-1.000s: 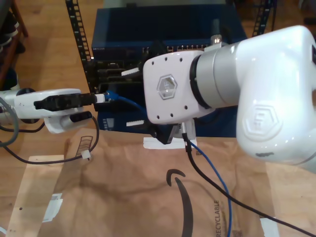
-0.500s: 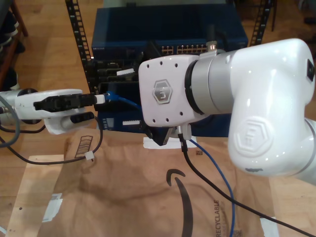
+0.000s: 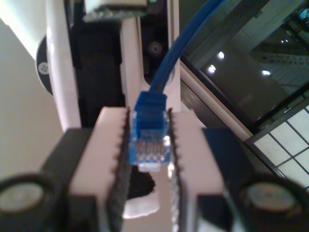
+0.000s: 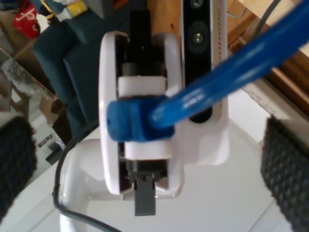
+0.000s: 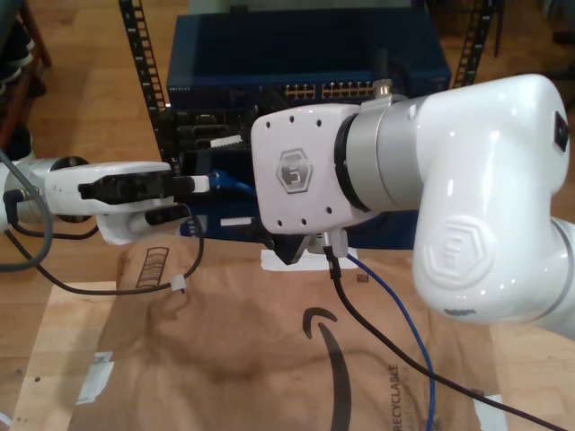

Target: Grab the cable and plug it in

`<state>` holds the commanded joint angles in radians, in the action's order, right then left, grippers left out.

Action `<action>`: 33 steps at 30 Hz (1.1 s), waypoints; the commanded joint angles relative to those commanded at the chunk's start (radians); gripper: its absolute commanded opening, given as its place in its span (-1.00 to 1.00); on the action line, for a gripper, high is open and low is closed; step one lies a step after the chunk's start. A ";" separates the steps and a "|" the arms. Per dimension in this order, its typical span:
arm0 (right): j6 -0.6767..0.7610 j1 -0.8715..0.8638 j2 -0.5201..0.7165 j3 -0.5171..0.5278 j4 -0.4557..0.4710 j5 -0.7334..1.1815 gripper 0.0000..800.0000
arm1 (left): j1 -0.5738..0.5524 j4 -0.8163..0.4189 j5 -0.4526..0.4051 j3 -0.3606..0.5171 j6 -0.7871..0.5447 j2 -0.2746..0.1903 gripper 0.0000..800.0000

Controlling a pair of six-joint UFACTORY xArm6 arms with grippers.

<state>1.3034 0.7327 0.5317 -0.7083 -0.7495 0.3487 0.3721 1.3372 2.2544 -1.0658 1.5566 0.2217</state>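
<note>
At the exterior view's left, the first pincer (image 5: 205,183) is seen pinching the plug (image 3: 148,145) of the cable (image 5: 404,337) between its white toothed fingers (image 3: 111,159). From there the blue cable is carried rightward between the spread pads (image 4: 285,164) of the second pincer (image 4: 145,159), then trails down over brown paper (image 5: 243,359) toward the exterior view's lower right.

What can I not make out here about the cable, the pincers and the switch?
- Exterior view: my second pincer is hidden behind its arm's white wrist housing.
- Exterior view: the blue ethernet cable passes behind that housing, and the lower edge cuts off its far end.
- Exterior view: the switch ports are too small to tell free from occupied.
</note>
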 joint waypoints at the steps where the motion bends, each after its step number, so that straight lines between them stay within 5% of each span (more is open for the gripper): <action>1: 0.002 0.000 0.000 0.000 0.000 0.000 0.54 | 0.000 0.000 0.005 0.000 0.000 0.000 -0.98; 7: 0.005 0.000 0.002 0.000 -0.002 -0.002 0.20 | 0.000 0.000 0.009 -0.002 0.000 0.000 -0.98; 19: 0.005 0.000 0.005 0.000 -0.003 -0.002 -0.06 | 0.000 0.000 0.009 -0.003 0.000 0.002 -0.98; 29: 0.006 -0.002 0.005 0.000 -0.006 -0.003 -0.47 | 0.000 0.000 0.009 -0.005 0.002 0.002 -0.98; 33: 0.006 -0.002 0.008 0.003 -0.009 -0.028 -0.78 | 0.000 -0.002 0.009 -0.005 0.002 0.003 -0.92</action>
<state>1.3096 0.7311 0.5393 -0.7052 -0.7587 0.3211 0.3721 1.3357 2.2636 -1.0704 1.5581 0.2248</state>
